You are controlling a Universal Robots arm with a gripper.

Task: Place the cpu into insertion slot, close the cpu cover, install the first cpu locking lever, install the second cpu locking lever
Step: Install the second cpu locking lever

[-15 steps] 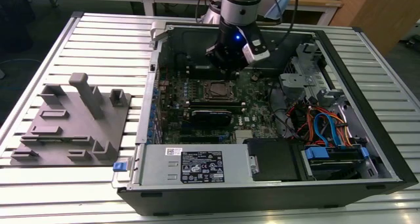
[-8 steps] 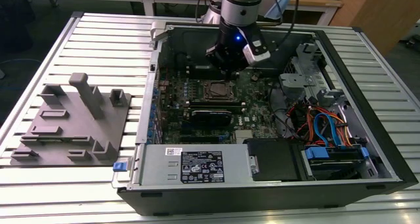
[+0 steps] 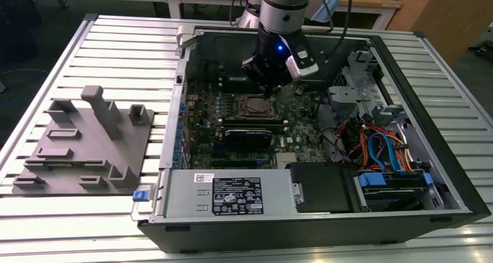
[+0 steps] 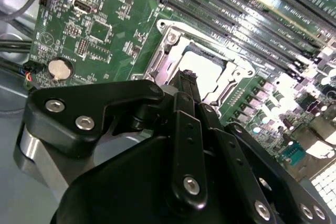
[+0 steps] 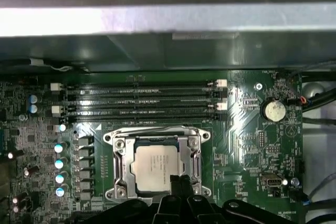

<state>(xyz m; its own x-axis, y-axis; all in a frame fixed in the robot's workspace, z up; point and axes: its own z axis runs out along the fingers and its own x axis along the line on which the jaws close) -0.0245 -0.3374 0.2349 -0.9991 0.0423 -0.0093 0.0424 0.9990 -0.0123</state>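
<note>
The cpu [image 5: 157, 165], a dull silver square, lies flat in the insertion slot [image 3: 253, 106] on the green board inside the open computer case. The cpu cover [image 5: 119, 165], a silver frame, lies down around it, its window showing the chip's top. A thin wire lever [image 5: 149, 129] runs along one side of the socket. My gripper [image 5: 179, 180] is shut with nothing seen between its black fingertips, which hang just over the socket's edge beside the cpu [image 4: 206, 65]. In the exterior view the gripper [image 3: 267, 94] points straight down at the slot's rear edge.
Long black memory slots [image 5: 142, 100] run beside the socket, and a coin battery [image 5: 274, 110] sits nearby. The case walls [image 3: 185, 72] ring the board; cables [image 3: 377, 145] and a drive bay fill the exterior view's right. A grey fixture plate [image 3: 77, 153] lies outside on the slatted table.
</note>
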